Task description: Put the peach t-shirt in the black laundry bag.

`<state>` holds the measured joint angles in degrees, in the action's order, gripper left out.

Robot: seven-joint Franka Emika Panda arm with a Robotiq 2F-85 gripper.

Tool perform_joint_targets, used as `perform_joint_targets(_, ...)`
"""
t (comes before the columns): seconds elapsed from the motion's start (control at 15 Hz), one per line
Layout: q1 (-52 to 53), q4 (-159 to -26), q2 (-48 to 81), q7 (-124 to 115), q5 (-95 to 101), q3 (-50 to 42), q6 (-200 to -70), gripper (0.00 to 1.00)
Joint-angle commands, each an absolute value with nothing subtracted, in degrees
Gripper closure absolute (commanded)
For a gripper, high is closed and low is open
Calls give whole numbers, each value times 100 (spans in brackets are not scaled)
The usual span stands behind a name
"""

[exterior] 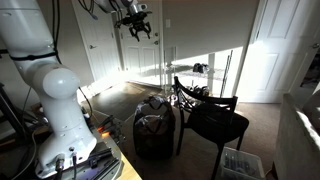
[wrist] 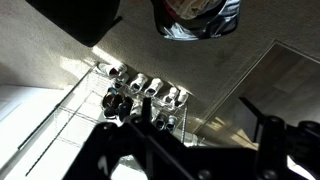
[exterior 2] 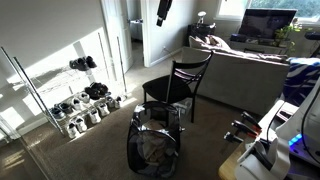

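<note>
The black laundry bag (exterior: 152,130) stands open on the carpet beside a black chair; it also shows in an exterior view (exterior 2: 153,150) and at the top of the wrist view (wrist: 195,20). A crumpled, pale peach-tinted cloth (wrist: 188,8) lies inside its mouth; I cannot tell for sure that it is the t-shirt. My gripper (exterior: 137,26) hangs high above the floor, well above the bag, near the top edge of an exterior view (exterior 2: 163,10). In the wrist view its fingers (wrist: 205,128) are spread apart and hold nothing.
A black chair (exterior: 212,118) (exterior 2: 176,84) stands next to the bag. A wire shoe rack with several pairs of shoes (exterior 2: 85,100) (wrist: 140,95) lines the wall. A grey couch (exterior 2: 250,65) is behind the chair. White doors (exterior: 100,40) close the room.
</note>
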<state>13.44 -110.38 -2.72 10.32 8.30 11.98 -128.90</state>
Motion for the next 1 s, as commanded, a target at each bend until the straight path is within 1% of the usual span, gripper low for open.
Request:
perform_joint_targets(0.0,1334,-11108,-278,1270,673,1226,-12770,0)
perform_joint_targets(0.07,1323,-11011,-219,1047,817,1233,-12831,3)
perform_joint_targets(0.13,1328,-11014,-205,1061,811,1236,-12821,0)
perform_joint_targets(0.93,1335,-11014,-194,1062,810,1244,-12815,0)
